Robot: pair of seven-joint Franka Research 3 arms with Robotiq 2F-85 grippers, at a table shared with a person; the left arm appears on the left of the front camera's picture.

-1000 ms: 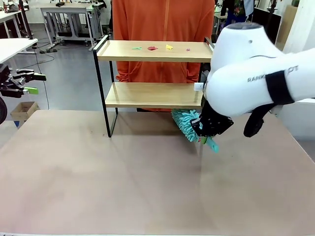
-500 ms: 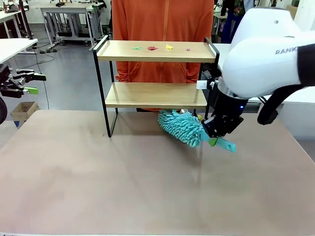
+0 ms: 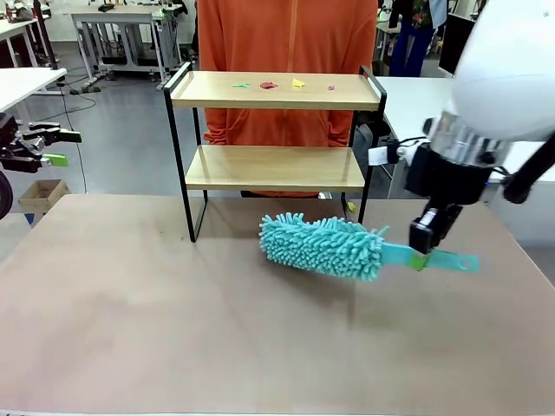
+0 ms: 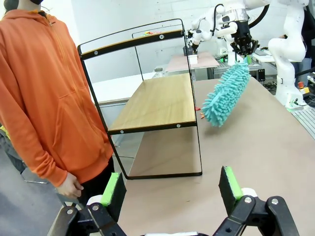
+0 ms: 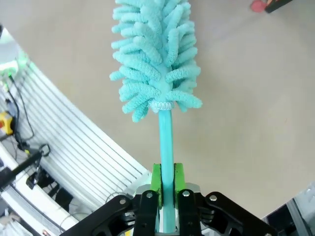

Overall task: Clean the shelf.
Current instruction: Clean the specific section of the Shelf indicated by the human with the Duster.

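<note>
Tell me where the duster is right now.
In the front view the teal duster is right of centre, just in front of the shelf, its handle clamped in the right gripper.

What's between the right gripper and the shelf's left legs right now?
The fluffy head of the turquoise microfibre duster, whose handle the right gripper clamps, in front of the two-tier wooden shelf with black metal frame. The front view shows it.
</note>
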